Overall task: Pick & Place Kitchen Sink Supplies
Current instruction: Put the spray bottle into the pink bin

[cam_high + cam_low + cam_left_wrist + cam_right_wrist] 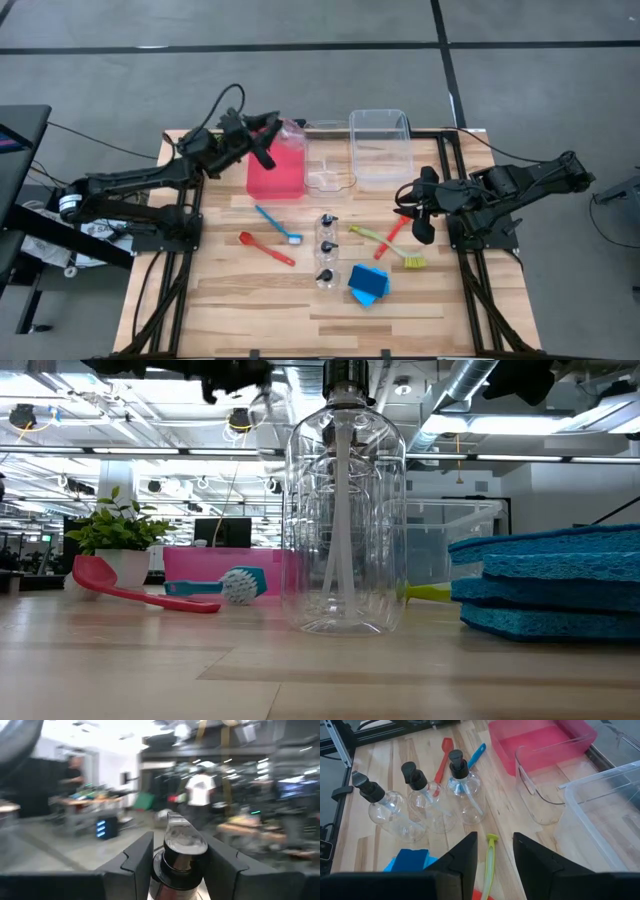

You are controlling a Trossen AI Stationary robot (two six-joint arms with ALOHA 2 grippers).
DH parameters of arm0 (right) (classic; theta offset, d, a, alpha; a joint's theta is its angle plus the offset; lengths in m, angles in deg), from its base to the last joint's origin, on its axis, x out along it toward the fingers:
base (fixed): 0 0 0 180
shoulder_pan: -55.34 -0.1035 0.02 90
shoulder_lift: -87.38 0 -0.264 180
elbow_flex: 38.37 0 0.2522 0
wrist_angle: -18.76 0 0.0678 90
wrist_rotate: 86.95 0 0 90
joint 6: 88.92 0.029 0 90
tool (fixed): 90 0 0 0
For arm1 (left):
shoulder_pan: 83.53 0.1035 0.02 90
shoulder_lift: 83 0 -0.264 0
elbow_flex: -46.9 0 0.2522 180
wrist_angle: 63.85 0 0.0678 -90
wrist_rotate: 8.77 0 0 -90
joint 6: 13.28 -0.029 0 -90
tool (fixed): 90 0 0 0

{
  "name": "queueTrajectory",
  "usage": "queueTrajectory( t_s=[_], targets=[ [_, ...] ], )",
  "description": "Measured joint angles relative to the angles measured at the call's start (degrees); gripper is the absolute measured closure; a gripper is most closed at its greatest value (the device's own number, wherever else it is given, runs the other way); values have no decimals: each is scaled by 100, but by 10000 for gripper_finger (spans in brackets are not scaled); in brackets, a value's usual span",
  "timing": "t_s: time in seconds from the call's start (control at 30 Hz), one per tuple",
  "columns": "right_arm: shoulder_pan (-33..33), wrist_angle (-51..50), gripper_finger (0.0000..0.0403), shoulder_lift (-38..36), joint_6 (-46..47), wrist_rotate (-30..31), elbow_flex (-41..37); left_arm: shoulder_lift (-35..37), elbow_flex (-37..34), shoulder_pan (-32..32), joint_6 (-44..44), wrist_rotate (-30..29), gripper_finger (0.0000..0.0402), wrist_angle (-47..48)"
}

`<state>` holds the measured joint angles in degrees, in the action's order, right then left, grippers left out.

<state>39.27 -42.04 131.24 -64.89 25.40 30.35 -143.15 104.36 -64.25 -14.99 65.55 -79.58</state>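
1. One bottle (182, 852) sits clamped between the left gripper (266, 138) fingers, black cap up, hanging over the red bin (275, 165)'s far rim.
2. Judgement: the step is a drop into that bin. Best lowered inside the walls first, kept upright, then released, since a round bottle will likely roll or bounce.
3. Right gripper (420, 215) hovers with jaws apart and nothing between them, above the yellow-green brush (489, 862) and red utensil (392, 237).
4. Three more bottles (327, 248) stand in a row mid-table, near that brush.
5. Blue brush (278, 224) and red spoon (266, 247) lie left of the row; blue sponges (368, 284) lie stacked at the near end.
6. Two clear bins (380, 148) stand just beside the red one; the smaller crowds its side.
7. Plant (115, 540) stands far back, well apart.
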Motion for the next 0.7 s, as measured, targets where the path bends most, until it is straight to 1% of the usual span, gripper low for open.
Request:
queueTrajectory(
  t_s=[0.13,0.3,0.5,0.7],
  targets=[
    [0,-1,284,0,0,3,0,62,-50,410,0,-235,259,336],
    [0,-1,284,0,0,18,0,-48,-50,917,32,-237,259,758],
    [0,-3,284,0,0,19,0,-370,-50,1345,377,-212,259,1116],
    [0,-5,284,0,0,18,0,-851,-50,1586,742,-88,259,1259]
  ],
)
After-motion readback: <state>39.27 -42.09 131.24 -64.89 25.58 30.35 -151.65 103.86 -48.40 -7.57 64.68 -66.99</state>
